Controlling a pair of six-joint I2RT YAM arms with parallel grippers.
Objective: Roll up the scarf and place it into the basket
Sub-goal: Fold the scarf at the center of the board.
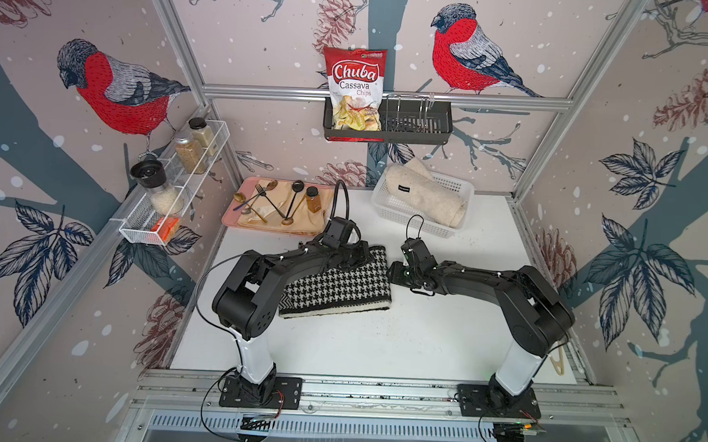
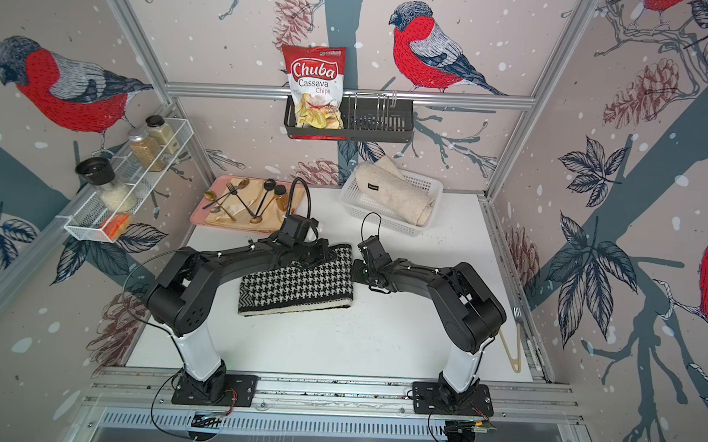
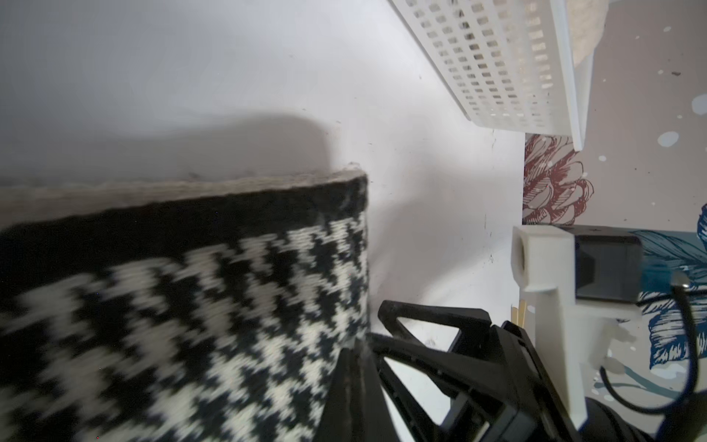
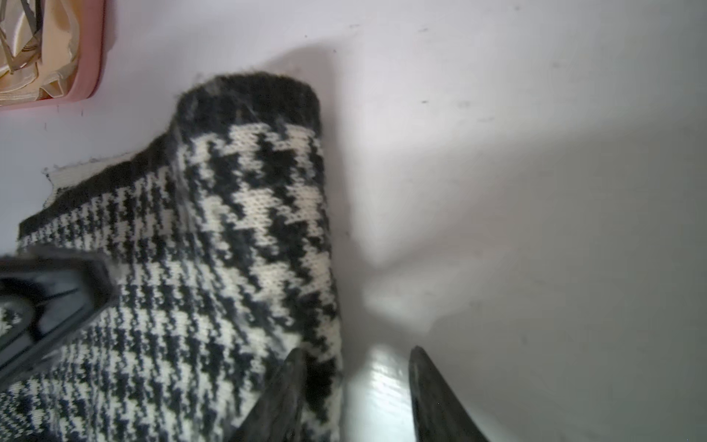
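The step in hand looks like the start of the roll. The scarf [image 1: 340, 286] lies on the table [image 1: 379, 348] as a flat folded pad, not yet rolled, with only the end at the grippers lifted and curling over. The left gripper [image 3: 365, 338] is closed to a tight pinch on the scarf's edge, the cloth spreading away from its tips. The right gripper [image 4: 355, 350] sits near it at the same end, jaws about half apart. One finger lies over the cloth and its partner over bare table, with the scarf's border between them (no squeeze shows in the wrist view, so this side seems not to be held). The basket [image 1: 410, 227] stands beyond the right gripper, well apart from it, and a cream roll [image 1: 428, 192] fills much of it. The next move likely calls for the right jaws to close on the border. Both wrists would then turn the end over together and evenly, so the roll forms straight and tight enough for the room left beside the cream roll.
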